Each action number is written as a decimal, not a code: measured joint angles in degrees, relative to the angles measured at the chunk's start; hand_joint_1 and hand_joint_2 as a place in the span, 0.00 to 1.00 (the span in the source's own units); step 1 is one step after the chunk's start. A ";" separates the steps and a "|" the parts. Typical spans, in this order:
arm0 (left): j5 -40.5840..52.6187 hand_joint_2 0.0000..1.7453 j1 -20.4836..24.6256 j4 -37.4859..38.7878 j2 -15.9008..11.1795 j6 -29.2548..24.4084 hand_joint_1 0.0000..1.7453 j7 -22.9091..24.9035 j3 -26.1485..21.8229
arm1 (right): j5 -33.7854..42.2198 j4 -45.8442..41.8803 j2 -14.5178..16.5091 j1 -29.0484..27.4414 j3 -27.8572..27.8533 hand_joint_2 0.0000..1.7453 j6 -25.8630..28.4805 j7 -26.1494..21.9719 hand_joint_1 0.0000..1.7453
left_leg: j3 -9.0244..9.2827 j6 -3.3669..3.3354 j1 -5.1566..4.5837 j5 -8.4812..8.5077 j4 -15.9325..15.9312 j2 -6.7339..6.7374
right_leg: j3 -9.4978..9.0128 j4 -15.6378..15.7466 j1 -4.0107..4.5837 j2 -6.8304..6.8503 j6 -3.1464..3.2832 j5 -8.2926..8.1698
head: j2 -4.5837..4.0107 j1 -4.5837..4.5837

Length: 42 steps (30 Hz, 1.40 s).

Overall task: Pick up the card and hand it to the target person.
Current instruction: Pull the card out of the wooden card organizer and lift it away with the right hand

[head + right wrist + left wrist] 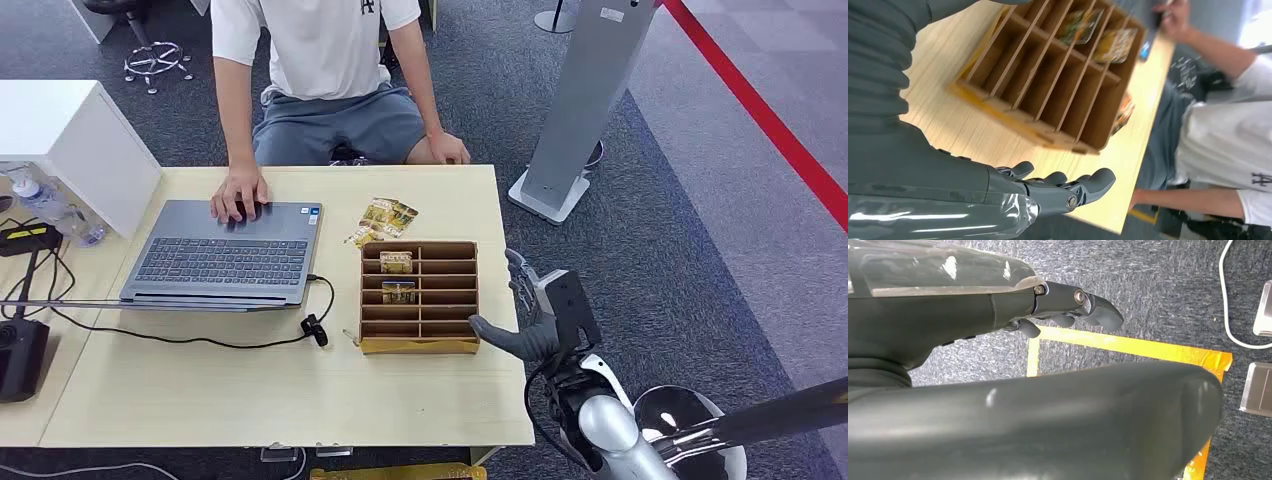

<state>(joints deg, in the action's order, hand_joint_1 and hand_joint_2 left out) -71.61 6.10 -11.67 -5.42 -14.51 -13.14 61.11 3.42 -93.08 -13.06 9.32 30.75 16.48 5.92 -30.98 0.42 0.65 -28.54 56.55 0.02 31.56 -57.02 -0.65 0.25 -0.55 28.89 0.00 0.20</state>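
Two cards (397, 263) upright in organizer (420, 345) (faces toward robot)

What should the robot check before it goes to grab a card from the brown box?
1. Right hand empty, fingers apart: ok.
2. Right hand close to the slotted box: ok, just beside its right edge, not yet over a slot.
3. Cards in the box to take: ok, two slots hold some.
4. Person seated across the table, ready to receive: ok, though one hand rests on the laptop.
5. Left hand out of the way: ok, hanging over the floor.
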 joint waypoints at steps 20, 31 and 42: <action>-0.32 0.00 0.07 0.00 0.11 -0.31 0.00 0.21 0.00 | -52.45 -3.73 6.50 10.80 10.81 1.00 -8.00 22.41 0.20 | 0.02 0.06 0.00 0.05 0.00 -0.01 | 0.00 -0.09 0.00 0.00 0.01 0.00 | 0.00 -0.02; 0.60 0.00 0.84 0.00 0.12 -0.37 0.00 2.05 0.04 | -53.57 6.59 11.01 16.29 17.05 1.00 -10.83 25.71 0.46 | 0.00 0.08 0.01 0.06 0.00 -0.03 | 0.01 -0.11 0.00 0.01 0.01 0.00 | 0.00 -0.05; 0.47 0.00 0.56 0.00 0.22 -0.72 0.00 2.03 0.04 | -55.23 14.10 13.10 17.78 18.84 1.00 -11.27 26.76 0.40 | 0.00 0.08 0.00 0.06 0.00 -0.03 | 0.03 -0.10 0.00 0.01 0.01 0.00 | 0.00 -0.02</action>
<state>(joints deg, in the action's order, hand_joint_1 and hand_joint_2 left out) -71.14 6.66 -11.67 -5.20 -15.23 -11.10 61.16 -51.82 -78.98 0.04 27.10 49.59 5.21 32.68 -30.98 0.50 0.66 -28.48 56.54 -0.01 31.59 -57.13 -0.64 0.26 -0.53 28.89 0.00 0.17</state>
